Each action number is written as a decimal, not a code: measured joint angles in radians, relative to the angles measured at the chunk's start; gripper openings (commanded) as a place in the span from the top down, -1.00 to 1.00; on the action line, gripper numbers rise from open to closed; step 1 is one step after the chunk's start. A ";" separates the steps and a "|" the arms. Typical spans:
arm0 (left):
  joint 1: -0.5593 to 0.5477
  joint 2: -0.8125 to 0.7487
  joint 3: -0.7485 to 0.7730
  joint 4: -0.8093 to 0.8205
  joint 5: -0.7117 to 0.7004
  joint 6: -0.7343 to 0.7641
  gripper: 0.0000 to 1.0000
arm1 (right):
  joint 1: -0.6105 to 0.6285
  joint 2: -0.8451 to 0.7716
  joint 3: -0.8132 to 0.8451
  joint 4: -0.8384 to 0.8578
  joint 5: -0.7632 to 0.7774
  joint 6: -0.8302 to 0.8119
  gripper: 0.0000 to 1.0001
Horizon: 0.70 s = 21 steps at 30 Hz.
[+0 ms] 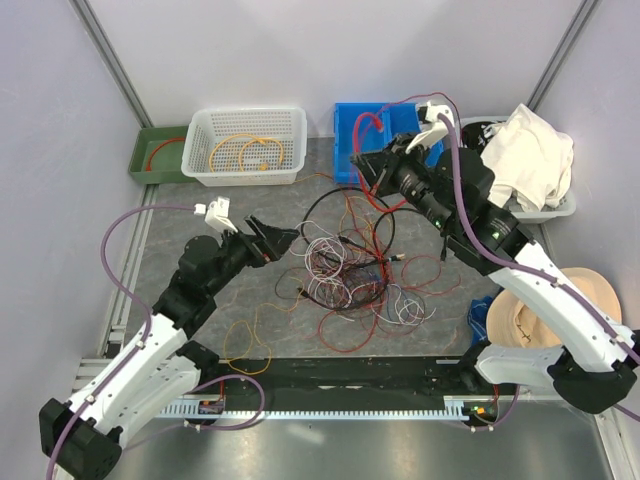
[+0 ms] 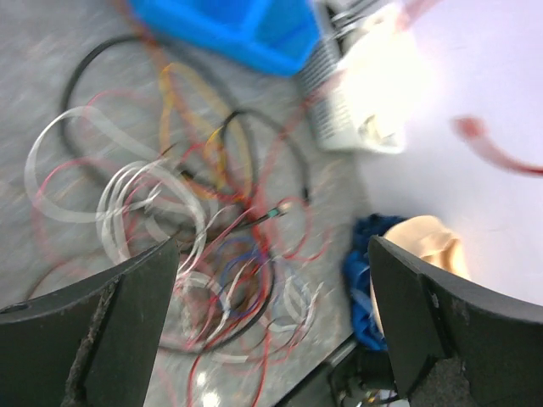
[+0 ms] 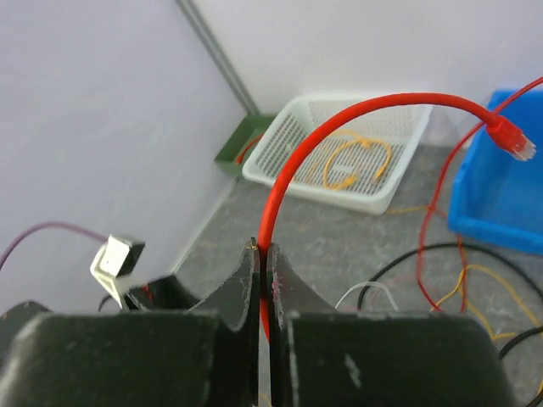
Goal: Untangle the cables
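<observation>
One tangle of cables (image 1: 345, 270), left jaws spread empty, right jaws pinching one red cable (image 3: 399, 98).

Cables heaped mid-table, containers ranged along the far edge.

The cables (image 1: 345, 275) are spread at the centre, with the left gripper (image 1: 288, 238) at their left and the right gripper (image 1: 362, 172) at their far side, where one cable (image 3: 339, 127) is clamped. Along the far edge, left to right, are set a tray (image 1: 140, 165), a basket (image 1: 245, 172), a bin (image 1: 347, 130) and a second basket (image 1: 556, 210) with a cloth (image 1: 530, 155) piled on it. A hat (image 1: 545, 310) is laid at the right.
</observation>
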 measured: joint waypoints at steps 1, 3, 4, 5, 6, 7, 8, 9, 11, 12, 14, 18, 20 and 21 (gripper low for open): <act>0.000 -0.001 -0.014 0.056 0.012 0.000 -0.99 | 0.000 0.001 -0.006 -0.008 -0.020 0.009 1.00; 0.000 -0.001 -0.031 0.154 0.028 0.000 -0.99 | 0.000 0.001 -0.029 -0.026 -0.076 0.034 1.00; 0.000 -0.001 -0.032 0.193 0.031 0.001 -0.99 | 0.000 0.001 -0.038 -0.034 -0.095 0.044 1.00; 0.000 0.000 -0.031 0.237 0.031 0.002 -0.99 | 0.000 0.000 -0.046 -0.041 -0.115 0.051 1.00; 0.000 0.000 -0.031 0.261 0.031 0.003 -0.99 | 0.000 -0.001 -0.051 -0.046 -0.132 0.058 1.00; 0.000 0.003 -0.030 0.297 0.031 0.005 -0.99 | 0.000 -0.004 -0.058 -0.048 -0.146 0.065 1.00; 0.000 0.015 -0.027 0.323 0.031 0.009 -0.99 | 0.000 -0.009 -0.067 -0.049 -0.162 0.071 1.00; 0.000 0.030 -0.023 0.343 0.032 0.011 -0.99 | 0.000 -0.015 -0.075 -0.051 -0.174 0.077 1.00; 0.000 0.067 -0.013 0.381 0.032 0.018 -0.99 | 0.000 -0.035 -0.093 -0.051 -0.204 0.093 1.00; 0.000 0.089 -0.012 0.397 0.032 0.021 -0.99 | 0.000 -0.042 -0.097 -0.051 -0.216 0.097 1.00; 0.000 0.132 -0.013 0.414 0.034 0.027 -0.99 | 0.000 -0.060 -0.105 -0.051 -0.250 0.111 1.00; 0.000 0.232 -0.013 0.452 0.054 0.040 -0.99 | 0.000 -0.091 -0.113 -0.051 -0.299 0.129 1.00; 0.000 0.271 -0.013 0.457 0.064 0.043 -0.99 | 0.000 -0.104 -0.114 -0.051 -0.312 0.132 1.00; 0.000 0.289 -0.013 0.459 0.073 0.043 -0.99 | 0.000 -0.114 -0.114 -0.051 -0.320 0.136 1.00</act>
